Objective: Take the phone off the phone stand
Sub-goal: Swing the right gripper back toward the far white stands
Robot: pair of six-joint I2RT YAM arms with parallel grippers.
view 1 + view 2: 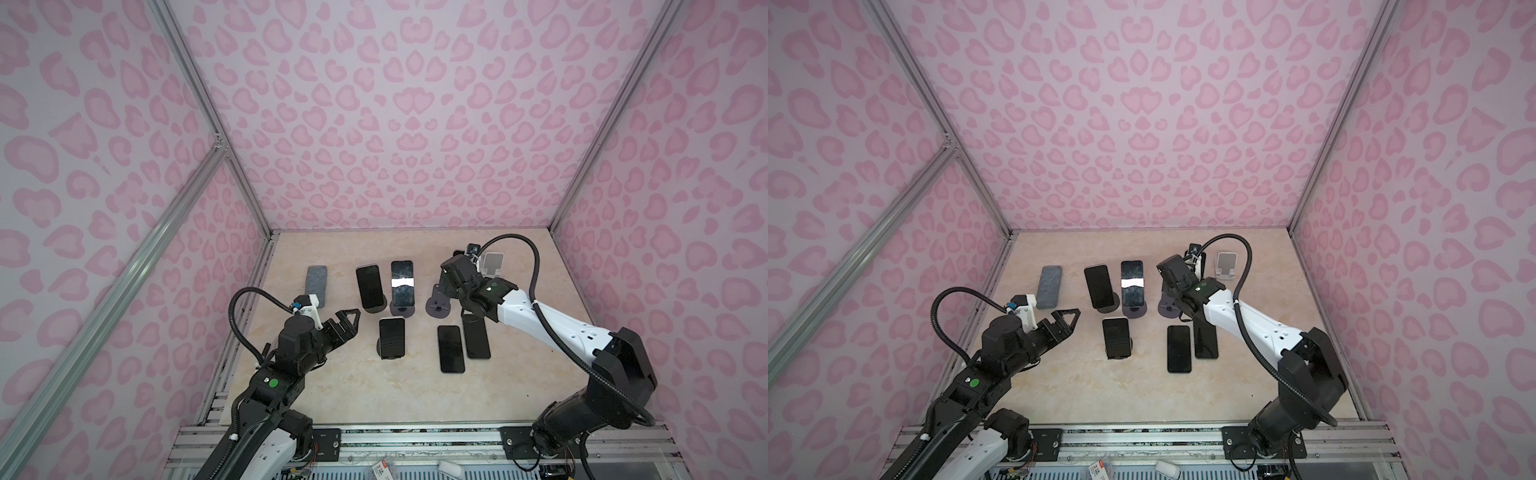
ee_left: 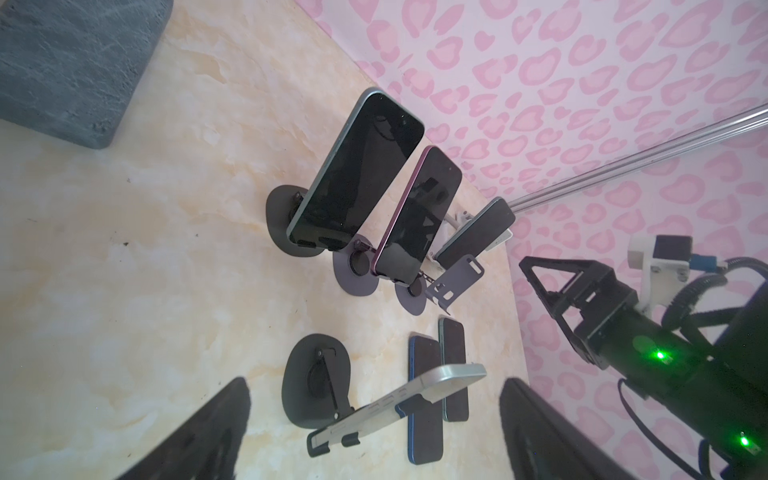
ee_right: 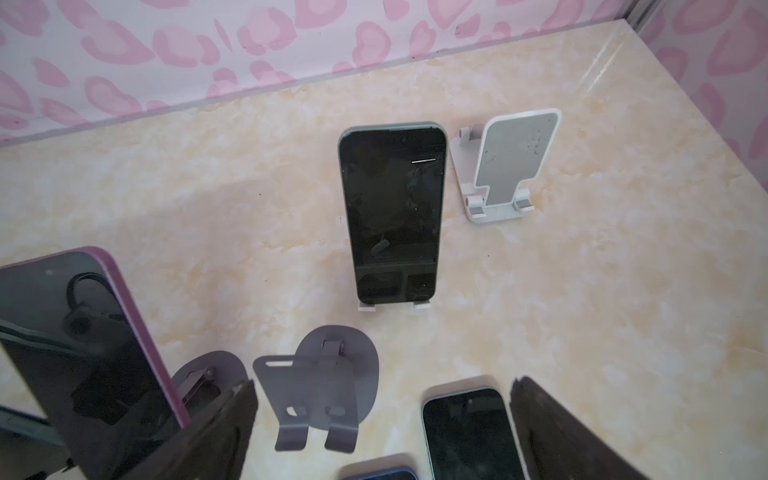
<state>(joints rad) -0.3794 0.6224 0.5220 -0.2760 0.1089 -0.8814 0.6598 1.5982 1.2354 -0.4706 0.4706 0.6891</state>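
spread apart, holding nothing: right gripper (image 3: pixel 382 384) above a bare grey stand (image 3: pixel 316 399), left gripper (image 1: pixel 353 322) near a propped phone (image 1: pixel 392 337)

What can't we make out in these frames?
- Phone on the rear white-footed stand: in both top views the right arm covers nearly all of it.
- Flat phone nearest that arm: far end under it, top views.
- Small tag at front rail: print too small, top views.

Both top views overlook the whole table (image 1: pixel 332 386); wrist cameras face it closely.
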